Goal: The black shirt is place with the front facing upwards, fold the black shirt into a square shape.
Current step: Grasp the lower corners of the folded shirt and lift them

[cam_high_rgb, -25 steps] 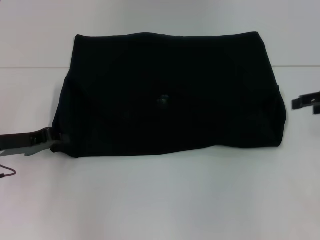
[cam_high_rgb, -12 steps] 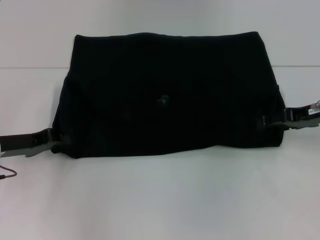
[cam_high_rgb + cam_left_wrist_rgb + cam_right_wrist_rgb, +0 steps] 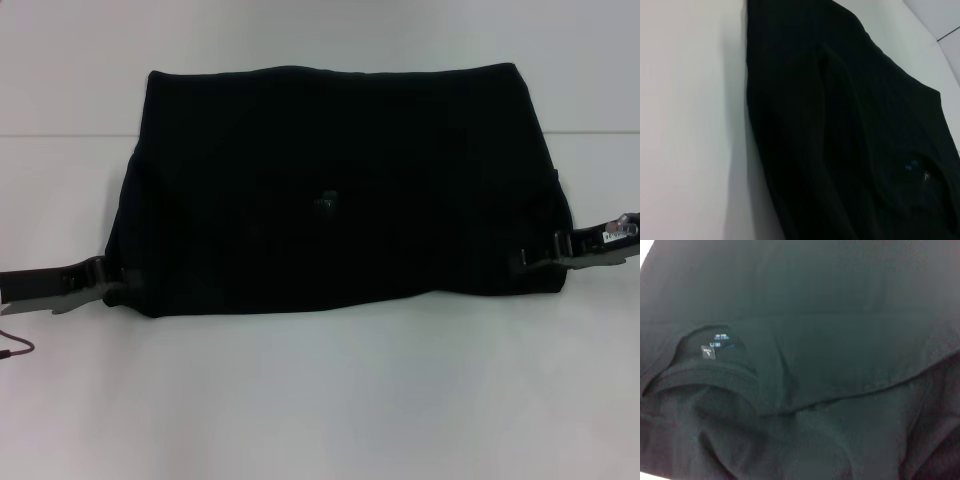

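A: We see the black shirt [image 3: 340, 185] lying partly folded on the white tabletop [image 3: 320, 400], a wide dark block with small lettering showing at the neck. A small blue neck label [image 3: 325, 198] sits near its middle, and the right wrist view shows the collar with that label [image 3: 715, 347] under an overlapping fold.

B: We read its long axis as running left to right across the tabletop, with the far edge straight and the near edge uneven, rising toward our right.

A: Our left gripper [image 3: 112, 280] touches the shirt's near left corner, low on the tabletop. Our right gripper [image 3: 540, 255] meets the near right corner.

B: We can't tell whether either gripper's jaws are apart or pinching cloth.
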{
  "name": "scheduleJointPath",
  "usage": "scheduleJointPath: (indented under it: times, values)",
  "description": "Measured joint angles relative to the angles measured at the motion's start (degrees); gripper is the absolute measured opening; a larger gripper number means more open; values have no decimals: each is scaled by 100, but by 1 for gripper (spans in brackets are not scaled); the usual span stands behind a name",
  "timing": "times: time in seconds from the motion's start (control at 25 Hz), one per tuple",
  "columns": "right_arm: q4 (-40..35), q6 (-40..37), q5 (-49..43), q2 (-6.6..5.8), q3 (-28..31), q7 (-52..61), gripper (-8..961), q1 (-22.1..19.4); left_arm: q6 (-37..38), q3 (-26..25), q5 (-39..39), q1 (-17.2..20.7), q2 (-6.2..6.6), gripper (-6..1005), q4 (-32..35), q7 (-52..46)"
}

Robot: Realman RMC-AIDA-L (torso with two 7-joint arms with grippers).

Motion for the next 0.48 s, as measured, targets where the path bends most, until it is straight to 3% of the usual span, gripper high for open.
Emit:
scheduleJointPath:
  times: [0.48]
  values:
    - [33,40,-3,1,-71,9,288,-6,22,-4,0,-9,-2,11,-5,-1]
